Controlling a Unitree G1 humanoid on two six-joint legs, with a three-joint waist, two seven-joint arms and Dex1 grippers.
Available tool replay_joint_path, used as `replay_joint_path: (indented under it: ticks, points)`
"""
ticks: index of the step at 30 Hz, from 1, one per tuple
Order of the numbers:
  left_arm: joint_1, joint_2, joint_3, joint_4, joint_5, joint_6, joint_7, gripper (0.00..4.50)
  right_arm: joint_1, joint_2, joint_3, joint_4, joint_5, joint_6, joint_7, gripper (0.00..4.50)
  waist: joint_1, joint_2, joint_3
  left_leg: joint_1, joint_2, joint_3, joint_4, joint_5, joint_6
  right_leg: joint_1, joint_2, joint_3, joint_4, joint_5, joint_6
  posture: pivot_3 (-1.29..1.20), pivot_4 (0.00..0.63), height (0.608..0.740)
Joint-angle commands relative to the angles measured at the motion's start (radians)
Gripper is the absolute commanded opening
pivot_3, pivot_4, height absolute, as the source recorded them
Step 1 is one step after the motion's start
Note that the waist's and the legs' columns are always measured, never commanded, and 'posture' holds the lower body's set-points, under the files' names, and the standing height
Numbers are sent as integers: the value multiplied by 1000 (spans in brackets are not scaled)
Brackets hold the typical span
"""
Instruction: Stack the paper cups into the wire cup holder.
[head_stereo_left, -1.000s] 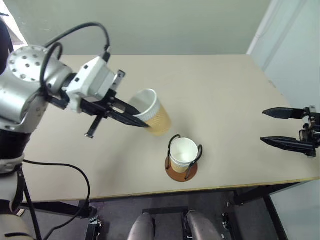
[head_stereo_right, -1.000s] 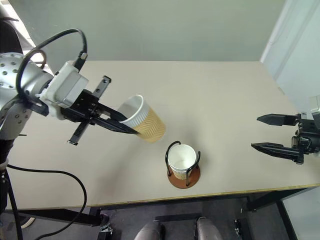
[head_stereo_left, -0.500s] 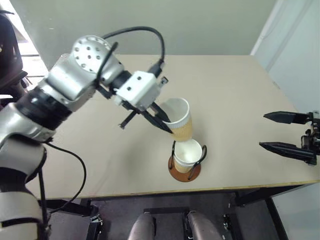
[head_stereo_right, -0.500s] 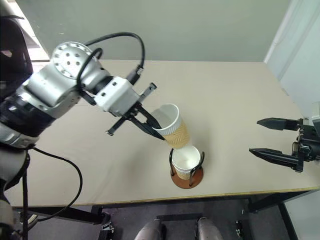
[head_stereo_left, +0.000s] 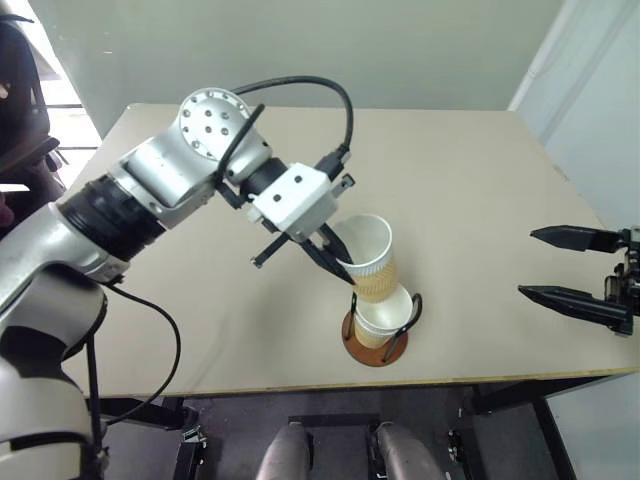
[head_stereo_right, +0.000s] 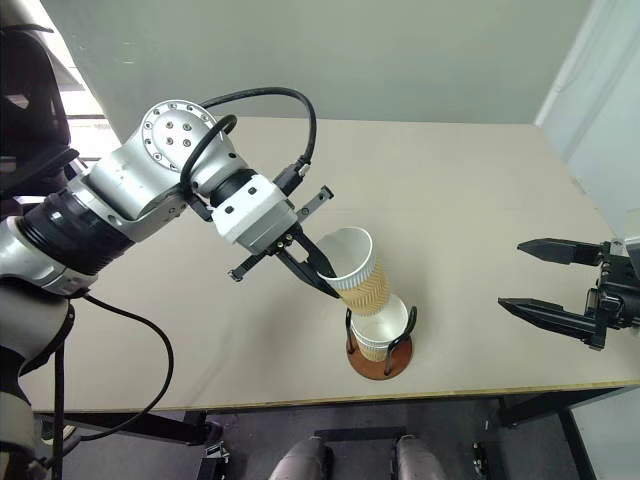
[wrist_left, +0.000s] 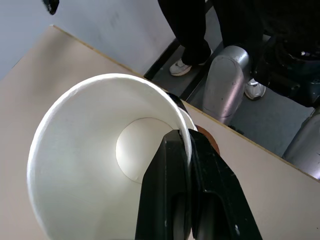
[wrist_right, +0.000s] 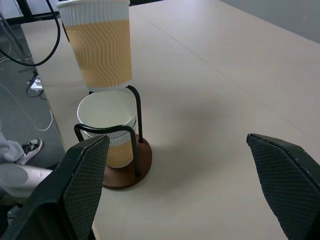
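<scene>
**Cup held over the holder**

The left hand (head_stereo_right: 318, 268) pinches a paper cup (head_stereo_right: 357, 268) by its rim, just above another cup (head_stereo_right: 381, 325) seated in the wire holder (head_stereo_right: 379, 357) on the surface (head_stereo_right: 470, 200). The right hand (head_stereo_right: 541, 280) is spread, well apart.

Left tool (head_stereo_left: 338, 262) clamped, right tool (head_stereo_left: 575, 268) agape

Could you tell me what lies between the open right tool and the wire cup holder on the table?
Nothing: bare table top separates the right tool from the wire cup holder, as both eye views show. The right wrist view confirms it.
</scene>
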Motion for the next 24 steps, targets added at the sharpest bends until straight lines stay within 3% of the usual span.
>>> replay_joint_path:
  ticks: [1,18,24]
  points:
    - [0,-24,28,14,20,-15,-36,21,-12,-14,-30,-18,15,-9,-6,4500,1,0,0,0,0,0,0,0,0,0,0,0,0,0,0,0,150,740]
    - [6,-62,40,16,43,-14,-36,21,2,-8,-40,-32,15,-6,-21,4500,1,0,0,0,-1,0,0,0,0,0,0,0,0,1,2,0,150,740]
    - [5,-77,44,31,57,-18,-36,2071,4,-6,-38,-35,13,-8,-28,4500,1,0,0,0,-1,0,0,0,0,0,0,0,0,2,4,0,150,740]
